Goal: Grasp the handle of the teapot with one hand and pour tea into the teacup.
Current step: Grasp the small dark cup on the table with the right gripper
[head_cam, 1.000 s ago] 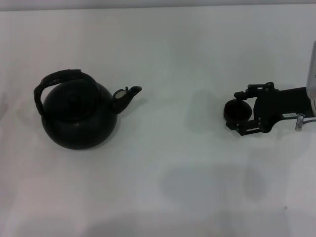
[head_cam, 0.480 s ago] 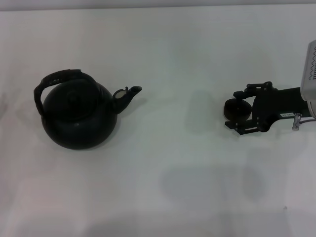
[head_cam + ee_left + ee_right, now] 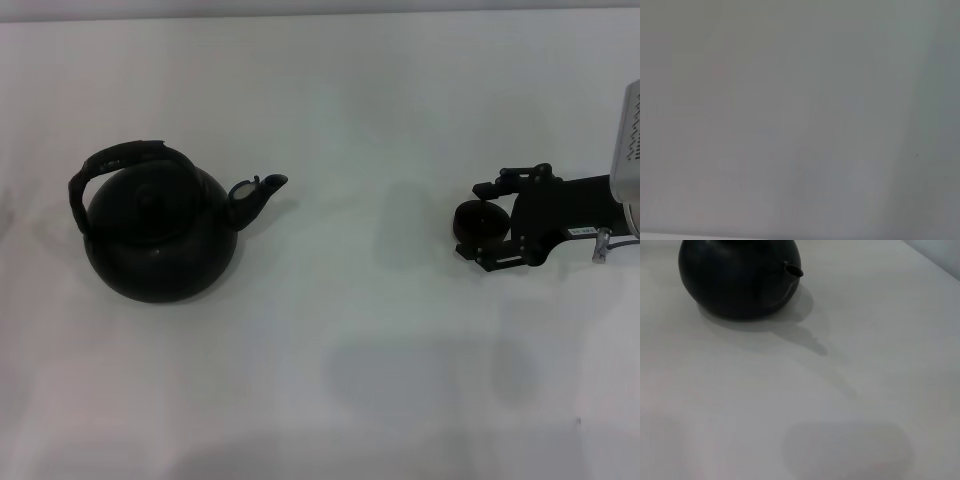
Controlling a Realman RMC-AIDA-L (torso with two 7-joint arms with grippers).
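Movement: barely any, honestly. Right gripper point(image 3: 484, 222) has stayed put since a second ago, and the teacup point(image 3: 478, 222) has stayed with it. Teapot hasn't budged.
Right gripper: at the right side of the table point(image 3: 330, 100), fingers closed around the teacup, one on each side, so the cup looks pinched between them.
Left gripper: nowhere in the head view, and the left wrist view is just blank grey surface, so it's out of sight.
Teacup: tiny, dark, no handle. I'd guess it's light and a bit slippery, easy to squirt out of a pinch if squeezed off-centre.
Teapot: the teapot point(image 3: 160, 230) sits on the left side of the table, well apart from the cup, spout point(image 3: 258, 192) pointing toward it.
Handle: the handle point(image 3: 112, 163) arches over the lid, stiff and rough-looking. Best hold is probably the top of the arch, centred, since the pot looks heavy and will want to swing when tipped.
Head vs wrist: the head view shows the handle, lid and cup together. The right wrist view only catches the pot's body and spout tip point(image 3: 794, 271) farther off, with no cup or fingers.
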